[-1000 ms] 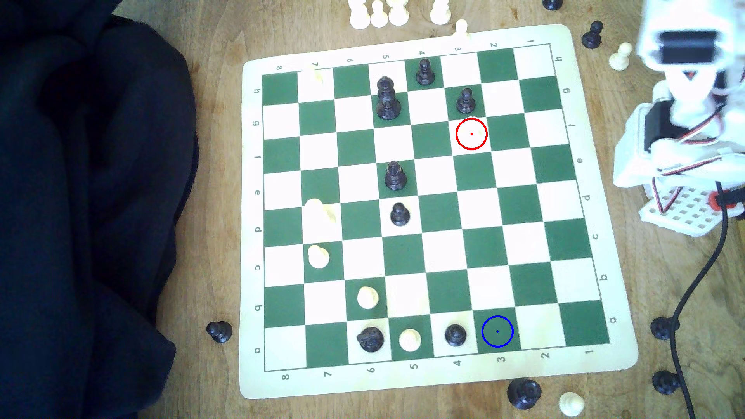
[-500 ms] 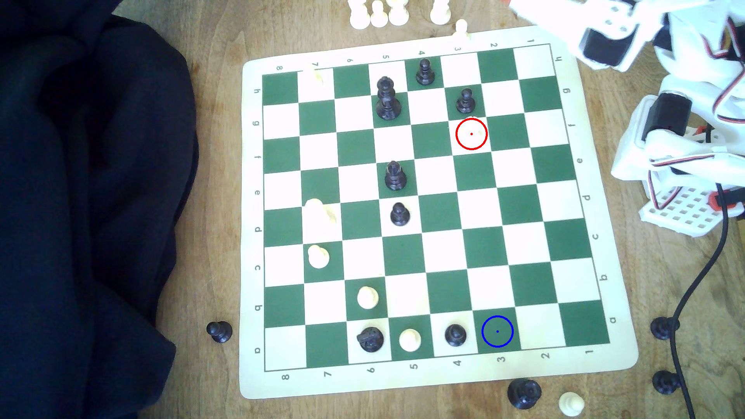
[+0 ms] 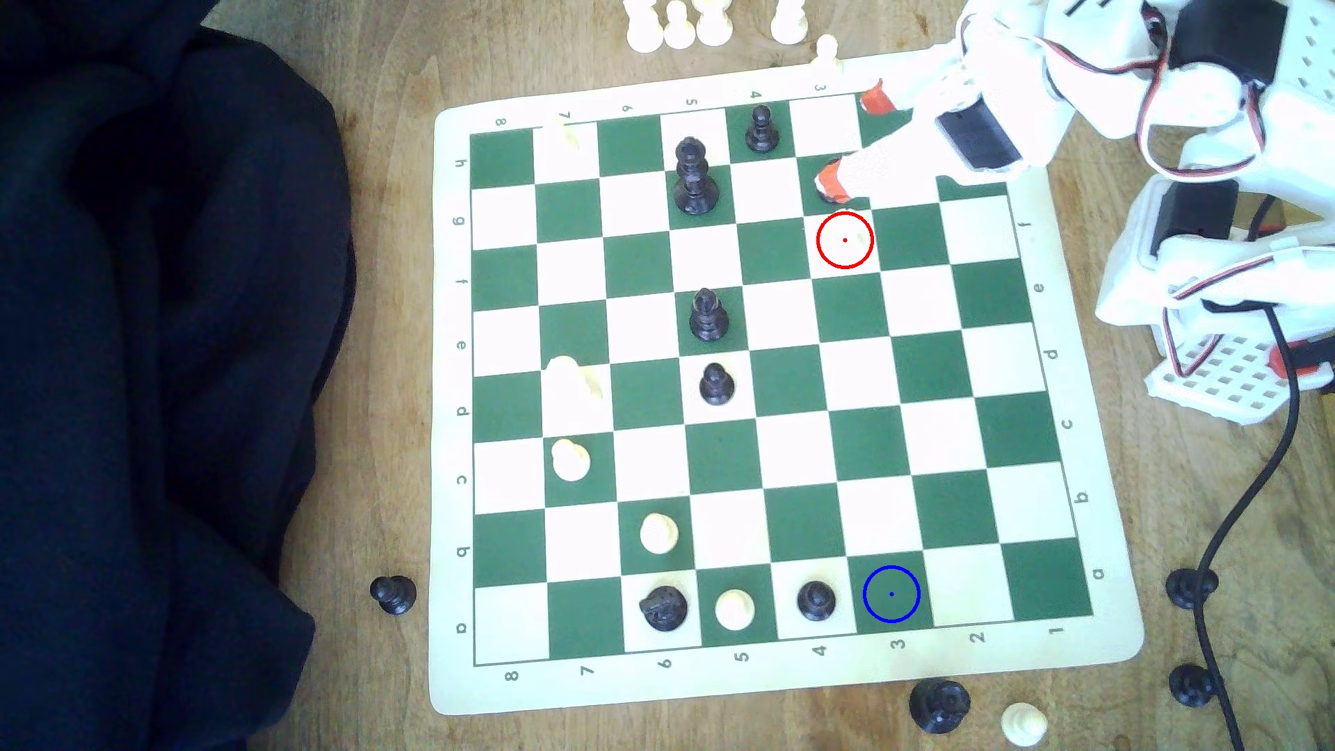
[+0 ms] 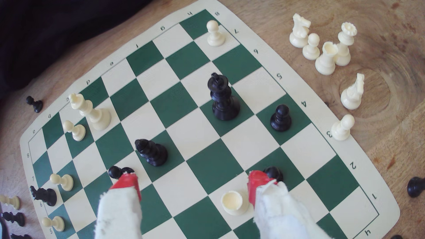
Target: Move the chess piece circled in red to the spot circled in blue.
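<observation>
The chess piece (image 4: 234, 203) is a small cream piece on a white square, close beside one red-tipped finger (image 4: 257, 183). In the exterior view it is almost washed out inside the red ring (image 3: 851, 238). My gripper (image 3: 852, 141) hovers open over the board's far rows, just beyond the red ring, with nothing between its fingers. In the wrist view the gripper (image 4: 192, 181) has its tips spread wide. The spot (image 3: 891, 593) is a dark green square with a blue ring in the near row, and it is bare.
A black pawn (image 4: 273, 173) stands right behind one finger. A black king (image 3: 693, 180), further black pieces (image 3: 708, 318) and a black pawn (image 3: 816, 601) beside the spot stand on the board (image 3: 1112, 650). White pieces (image 3: 679, 25) cluster off the board. A cable (image 3: 1242, 520) runs along the exterior view's right.
The arm has swung in from the exterior view's right edge over the board's far right corner. Its open fingers now hang just beyond the red ring.
</observation>
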You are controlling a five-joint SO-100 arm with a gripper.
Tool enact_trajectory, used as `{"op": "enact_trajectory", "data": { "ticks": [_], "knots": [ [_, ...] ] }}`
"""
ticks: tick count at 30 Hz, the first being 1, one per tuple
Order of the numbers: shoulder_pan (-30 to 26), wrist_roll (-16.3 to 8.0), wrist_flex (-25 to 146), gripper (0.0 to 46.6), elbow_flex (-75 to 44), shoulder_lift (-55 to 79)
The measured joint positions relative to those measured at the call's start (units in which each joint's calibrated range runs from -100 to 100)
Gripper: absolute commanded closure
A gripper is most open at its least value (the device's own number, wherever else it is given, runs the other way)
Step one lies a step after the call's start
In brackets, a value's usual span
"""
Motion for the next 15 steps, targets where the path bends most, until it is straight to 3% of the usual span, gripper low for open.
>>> {"op": "enact_trajectory", "data": {
  "ticks": [6, 15],
  "knots": [
    [0.88, -1.32, 6.14, 19.9, -8.50, 12.23],
    [1.03, -2.30, 7.81, 21.2, -9.31, 23.38]
  ]
}}
